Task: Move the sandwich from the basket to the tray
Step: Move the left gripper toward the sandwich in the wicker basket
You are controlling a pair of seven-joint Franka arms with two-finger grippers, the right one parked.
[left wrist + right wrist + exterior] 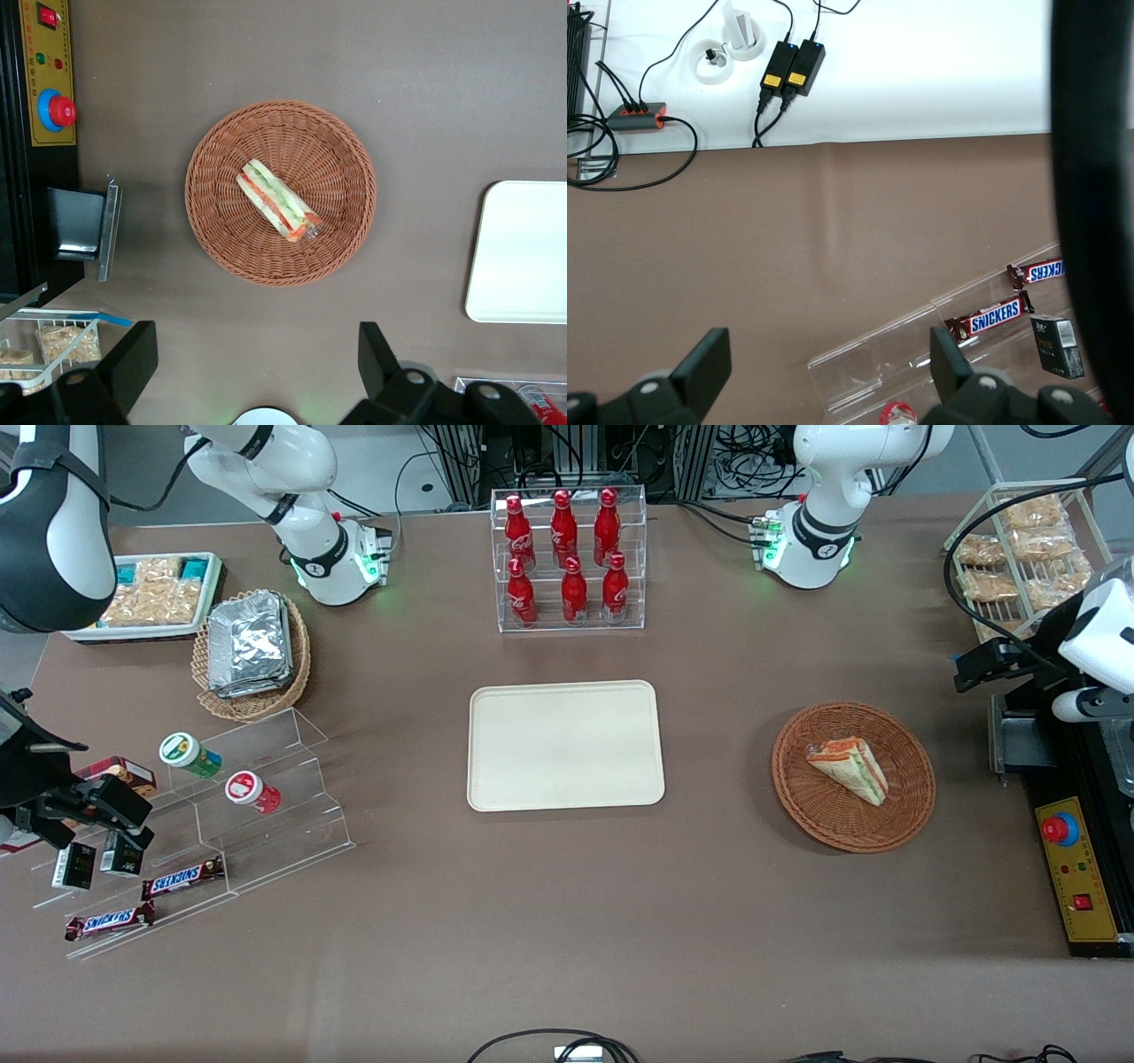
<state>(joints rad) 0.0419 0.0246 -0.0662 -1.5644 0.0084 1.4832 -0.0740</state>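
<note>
Left wrist view: sandwich (278, 201) in basket (341, 150), below open tool (257, 356).

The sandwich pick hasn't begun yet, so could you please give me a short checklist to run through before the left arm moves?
1. Sandwich lies in the basket, nothing on top of it: ok.
2. Gripper open, fingers wide apart: ok.
3. Gripper holds nothing: ok.
4. Gripper is high above the table, off the basket's rim, not over the sandwich: not ok.
5. Tray bare, ready to receive the sandwich: ok.
6. Path from basket to tray free of things on the table: ok.
</note>
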